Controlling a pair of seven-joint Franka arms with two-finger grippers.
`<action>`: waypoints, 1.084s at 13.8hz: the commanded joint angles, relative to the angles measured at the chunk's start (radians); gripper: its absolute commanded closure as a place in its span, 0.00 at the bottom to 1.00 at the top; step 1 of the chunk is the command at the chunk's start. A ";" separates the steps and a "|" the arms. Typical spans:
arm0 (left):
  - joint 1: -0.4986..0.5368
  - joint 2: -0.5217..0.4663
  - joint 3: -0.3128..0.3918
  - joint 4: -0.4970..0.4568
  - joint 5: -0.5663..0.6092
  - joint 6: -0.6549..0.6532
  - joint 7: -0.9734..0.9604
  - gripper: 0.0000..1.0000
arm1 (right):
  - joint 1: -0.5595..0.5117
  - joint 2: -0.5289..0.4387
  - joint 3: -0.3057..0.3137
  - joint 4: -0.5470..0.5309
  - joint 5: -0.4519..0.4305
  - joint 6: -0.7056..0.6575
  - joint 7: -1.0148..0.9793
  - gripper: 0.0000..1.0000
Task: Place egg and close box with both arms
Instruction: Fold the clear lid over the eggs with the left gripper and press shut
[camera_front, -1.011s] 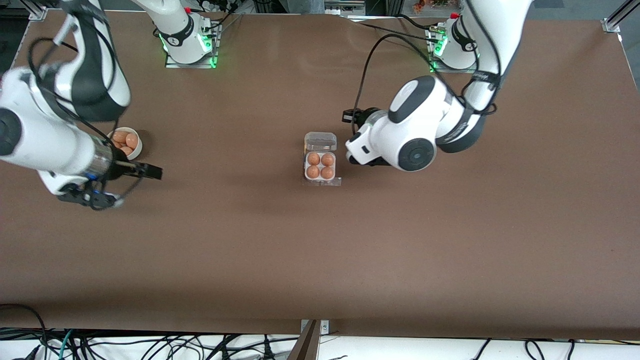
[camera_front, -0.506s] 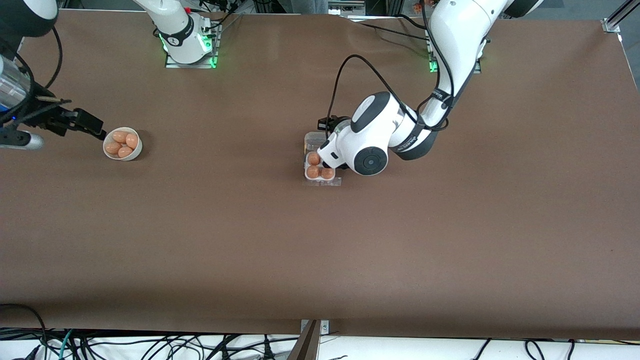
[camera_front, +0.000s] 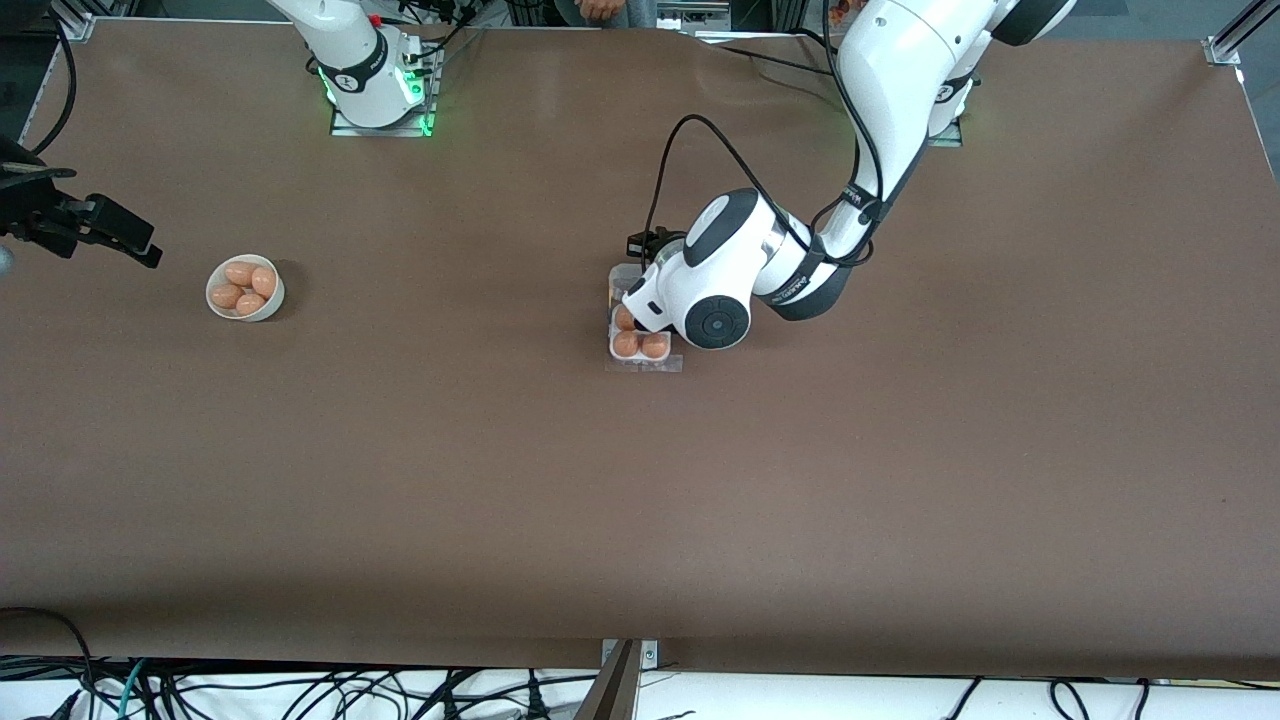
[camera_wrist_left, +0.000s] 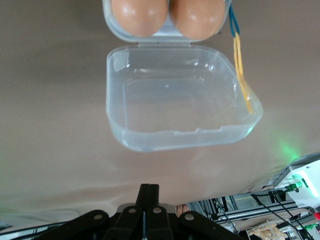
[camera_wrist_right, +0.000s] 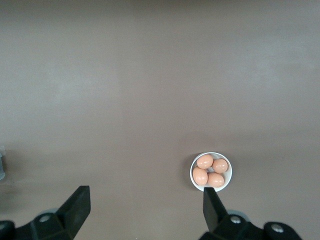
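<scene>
The clear box sits mid-table with its lid lying flat open toward the robots' bases. Three eggs show in its cells in the front view; the left wrist covers the fourth cell. The left wrist view shows two of the eggs past the lid. My left gripper is shut on nothing, low over the table just short of the lid's free edge. My right gripper hangs open and empty at the right arm's end of the table, beside the bowl.
A white bowl with several eggs stands toward the right arm's end of the table. A thin yellow and blue band lies along one side of the lid. Bare brown tabletop surrounds the box.
The left arm has swung in from beside the box to over its lid, now covering one cell. The right arm has drawn back from the bowl toward the table's end.
</scene>
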 joint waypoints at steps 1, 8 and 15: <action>-0.021 0.030 0.015 0.033 -0.011 0.037 -0.011 0.98 | -0.023 0.018 0.038 0.029 -0.010 -0.023 0.001 0.00; -0.033 0.036 0.053 0.045 0.021 0.123 -0.011 1.00 | -0.011 0.038 0.037 0.029 -0.007 -0.023 0.001 0.00; -0.022 0.035 0.086 0.123 0.050 0.157 -0.002 0.97 | -0.015 0.039 0.034 0.029 -0.007 -0.023 -0.005 0.00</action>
